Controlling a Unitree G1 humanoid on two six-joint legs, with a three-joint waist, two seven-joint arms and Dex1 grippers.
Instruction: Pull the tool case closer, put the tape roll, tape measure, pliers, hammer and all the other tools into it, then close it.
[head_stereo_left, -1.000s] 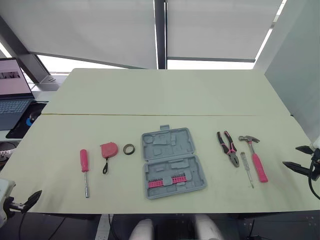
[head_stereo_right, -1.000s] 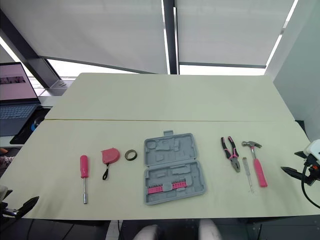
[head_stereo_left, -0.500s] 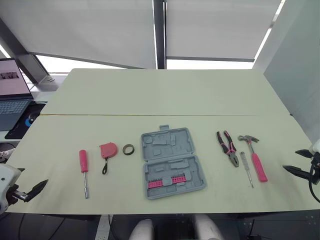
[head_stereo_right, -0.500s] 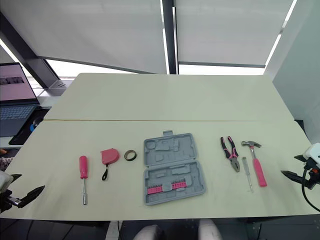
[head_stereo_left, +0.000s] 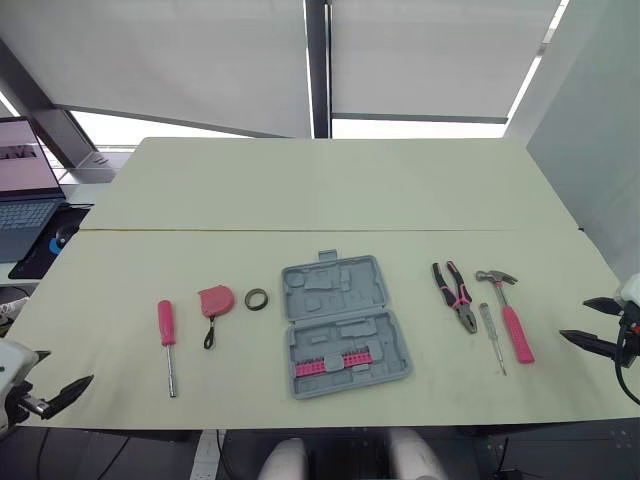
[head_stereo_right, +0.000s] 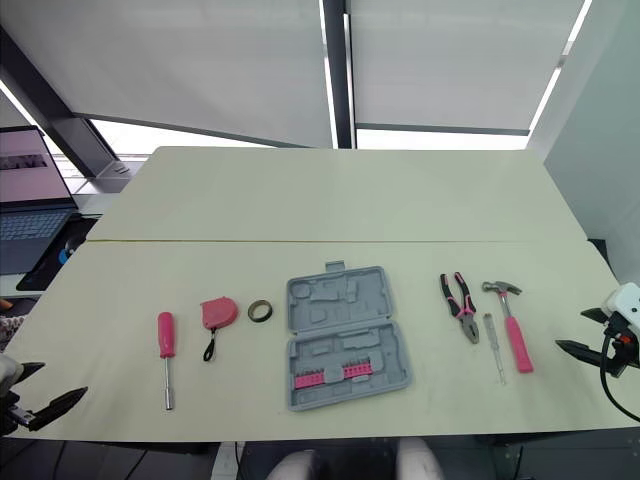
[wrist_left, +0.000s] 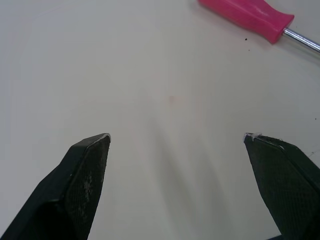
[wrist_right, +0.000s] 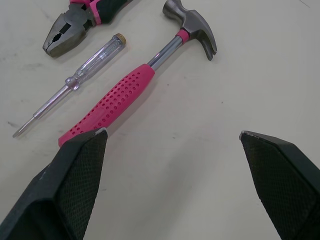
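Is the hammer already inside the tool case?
No, the hammer lies outside, to the right of the open tool case.

Tool case (head_stereo_left: 346, 326) sits between tape roll (head_stereo_left: 257, 298) and pliers (head_stereo_left: 456, 296)

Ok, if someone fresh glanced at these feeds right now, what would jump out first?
The open grey tool case sits centred on the table, near the front edge, pink bits in its near half. Mostly pink tools flank it: screwdriver, tape measure and tape roll on the robot's left; pliers, hammer and a clear tester on its right. The left gripper and right gripper hover open and empty at the table's side edges.
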